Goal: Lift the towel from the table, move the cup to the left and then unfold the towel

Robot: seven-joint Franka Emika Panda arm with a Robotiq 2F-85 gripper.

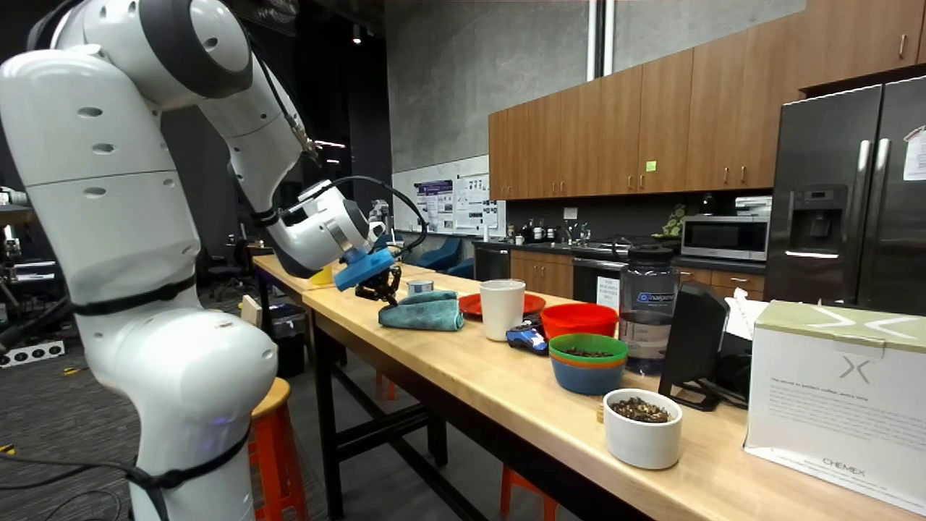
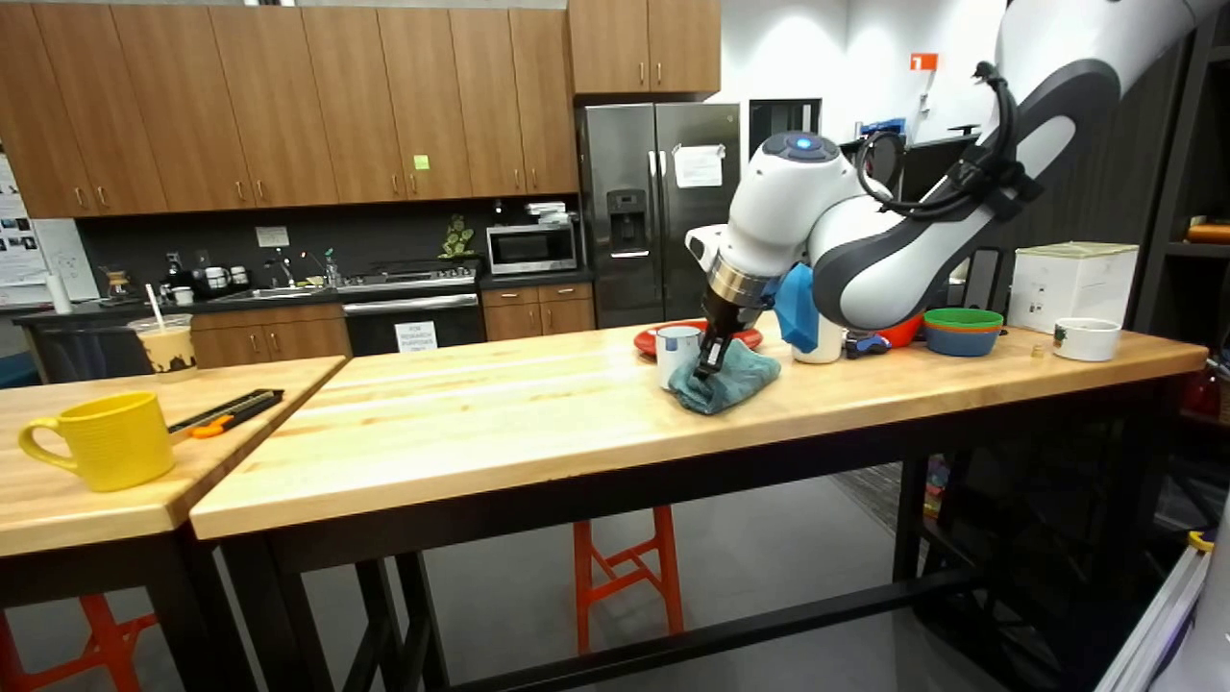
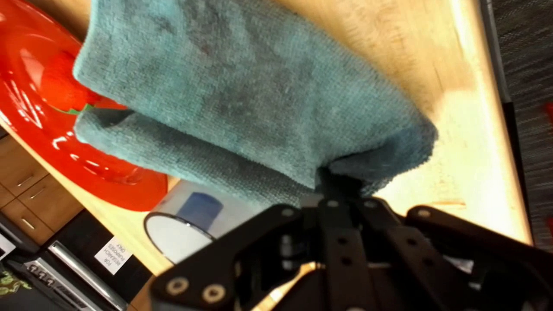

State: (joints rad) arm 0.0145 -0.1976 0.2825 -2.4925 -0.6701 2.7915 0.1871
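Claw [image 3: 339,183] sits nearest my wrist cam, bottom of frame, fingers drawn together on a fold of the teal towel [image 3: 259,95]. Towel lies bunched on the table [image 2: 480,413], partly doubled over.

Can't tell which cup the job means; I see two candidates. White mug [image 3: 201,211] with a blue patch stands just beside the towel; the bit of its inside I get is plain white. Taller white cup [image 1: 501,311] is upright near the towel, contents hidden from me.

Red plate [image 3: 47,129] close by the towel carries a red strawberry-like thing [image 3: 65,86] with a green leaf.

Farther along, in an exterior view: red bowl [image 1: 575,329], can't see in. Bowl stack [image 1: 587,378], green over orange over blue, dark bits [image 1: 586,352] in the top one. Small white bowl [image 1: 640,445], well filled with brown bits [image 1: 640,410]. Water bottle [image 1: 647,311], dark lid on, level hard to read.

On the neighbouring table [image 2: 58,507] I get a yellow mug [image 2: 115,442], inside hidden, and a clear plastic cup [image 2: 166,346] of tan drink, straw [image 2: 154,304] poking up.
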